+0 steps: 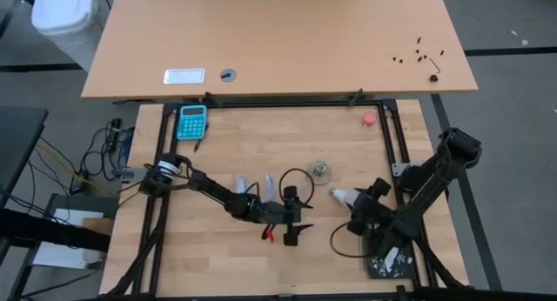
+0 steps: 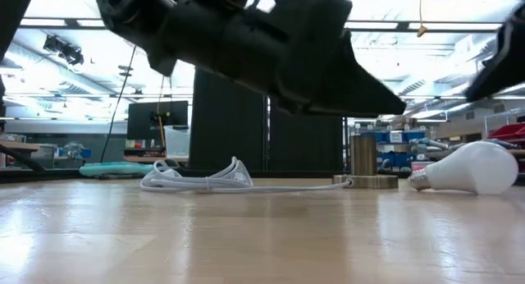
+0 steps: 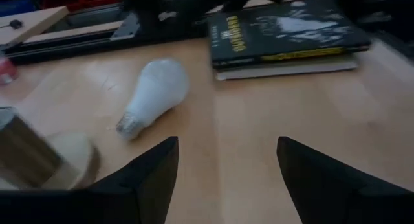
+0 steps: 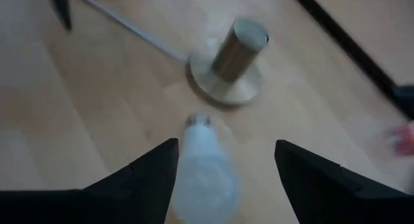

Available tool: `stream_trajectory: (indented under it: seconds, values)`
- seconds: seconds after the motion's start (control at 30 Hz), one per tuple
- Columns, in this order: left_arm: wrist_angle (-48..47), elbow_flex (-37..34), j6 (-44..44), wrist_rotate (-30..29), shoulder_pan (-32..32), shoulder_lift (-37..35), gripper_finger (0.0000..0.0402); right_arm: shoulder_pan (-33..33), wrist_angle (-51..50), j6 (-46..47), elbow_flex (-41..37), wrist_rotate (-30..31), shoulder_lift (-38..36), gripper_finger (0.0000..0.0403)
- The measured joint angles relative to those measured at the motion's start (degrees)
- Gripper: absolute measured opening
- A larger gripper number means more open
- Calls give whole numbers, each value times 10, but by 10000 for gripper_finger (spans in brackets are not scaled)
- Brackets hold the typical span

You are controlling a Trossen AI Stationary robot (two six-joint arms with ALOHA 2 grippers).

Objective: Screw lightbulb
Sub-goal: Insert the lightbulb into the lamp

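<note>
While the small white frosted lightbulb point(image 4: 202, 172) lay on the wooden desk point(image 1: 218, 257), the right gripper point(image 4: 223, 179) was still above it, fingers apart; closure should seat squarely on the glass.

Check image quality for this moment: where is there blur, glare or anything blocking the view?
Right wrist view: the lightbulb below the right gripper's open fingers is smeared, and the socket beyond is soft. Left wrist view: mildly soft, book title barely legible. Low view: a dark arm blocks the upper frame against bright ceiling lights. High view: evenly lit, no glare.
</note>
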Motion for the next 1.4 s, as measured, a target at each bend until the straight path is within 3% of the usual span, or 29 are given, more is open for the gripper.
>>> stream_trajectory:
  seconds: [0.33, 0.6, 0.97, 1.4]
  values:
    - [7, 0, 1, 51, 42, 0, 266, 17, 123, 8, -179, -9, -148, 287]
    - [37, 0, 1, 114, 86, 36, 266, 8, 326, -111, -275, 29, -237, 288]
    - [35, 0, 6, 116, 99, 58, 266, -49, 537, -211, -360, 41, -197, 296]
    - [39, 0, 7, 116, 100, 58, 266, -115, 745, -324, -384, 38, -87, 297]
